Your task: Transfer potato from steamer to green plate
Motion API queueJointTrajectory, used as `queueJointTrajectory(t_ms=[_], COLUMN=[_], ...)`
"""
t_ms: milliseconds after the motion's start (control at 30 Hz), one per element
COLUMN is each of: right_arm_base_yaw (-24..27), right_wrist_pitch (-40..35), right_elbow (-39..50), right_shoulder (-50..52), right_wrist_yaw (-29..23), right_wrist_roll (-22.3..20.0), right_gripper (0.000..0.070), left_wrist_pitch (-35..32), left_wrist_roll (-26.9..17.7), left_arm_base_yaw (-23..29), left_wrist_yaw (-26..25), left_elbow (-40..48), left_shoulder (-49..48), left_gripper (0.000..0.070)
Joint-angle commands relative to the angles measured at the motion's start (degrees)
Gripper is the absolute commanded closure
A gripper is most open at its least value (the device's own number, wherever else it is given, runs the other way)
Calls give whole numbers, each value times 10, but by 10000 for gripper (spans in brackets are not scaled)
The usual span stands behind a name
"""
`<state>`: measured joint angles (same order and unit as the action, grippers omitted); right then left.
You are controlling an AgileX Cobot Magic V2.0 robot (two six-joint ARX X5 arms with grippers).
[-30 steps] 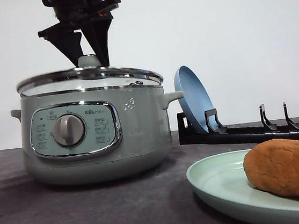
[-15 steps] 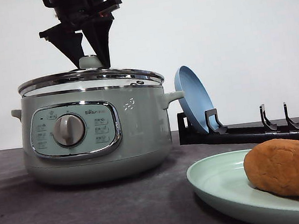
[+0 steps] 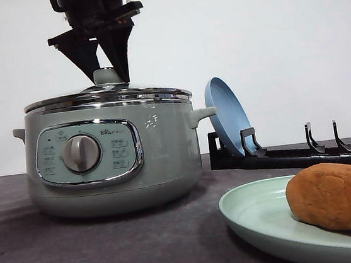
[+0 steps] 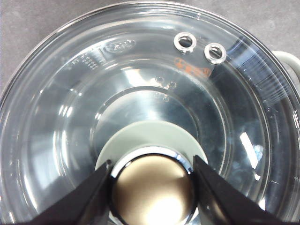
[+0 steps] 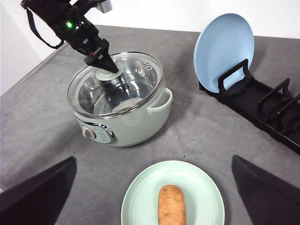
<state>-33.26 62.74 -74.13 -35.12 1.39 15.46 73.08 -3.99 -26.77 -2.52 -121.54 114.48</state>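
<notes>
Orange-brown potato (image 3: pixel 339 196) on green plate (image 3: pixel 255 214)

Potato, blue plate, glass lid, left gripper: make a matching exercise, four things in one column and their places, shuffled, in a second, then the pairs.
Things:
1. potato
2. blue plate
3. glass lid
4. left gripper

Places:
A. standing on edge in the black rack
B. jaws on either side of the lid knob
C. lying on the green plate
D. sitting on top of the steamer

Pairs: 1-C, 2-A, 3-D, 4-B
</notes>
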Motion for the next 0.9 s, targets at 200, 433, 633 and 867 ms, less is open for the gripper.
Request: queueJointTrajectory(t_ms=[200,433,633,867], right_arm_base_yaw=[-3,-3,-3,-3], right_wrist_pitch=[-6,-6,-6,-5], right_elbow=[-9,-9,-9,-9], right_shoulder=[-3,-3,-3,-3], right_wrist_yaw=[-2,-2,-2,-2], right_wrist_roll=[0,0,0,0], right_gripper=[7,7,7,7], left_wrist_pitch=[-22,-29,-31,-38], left_wrist_roll=[-15,-16,-16,-16], left_arm_base_yaw=[-3,-3,-3,-3], left_wrist_yaw=[2,11,13,13], left_elbow=[-17,-17,-17,-17], left_shoulder=[18,18,18,18], left_gripper=[699,699,699,699])
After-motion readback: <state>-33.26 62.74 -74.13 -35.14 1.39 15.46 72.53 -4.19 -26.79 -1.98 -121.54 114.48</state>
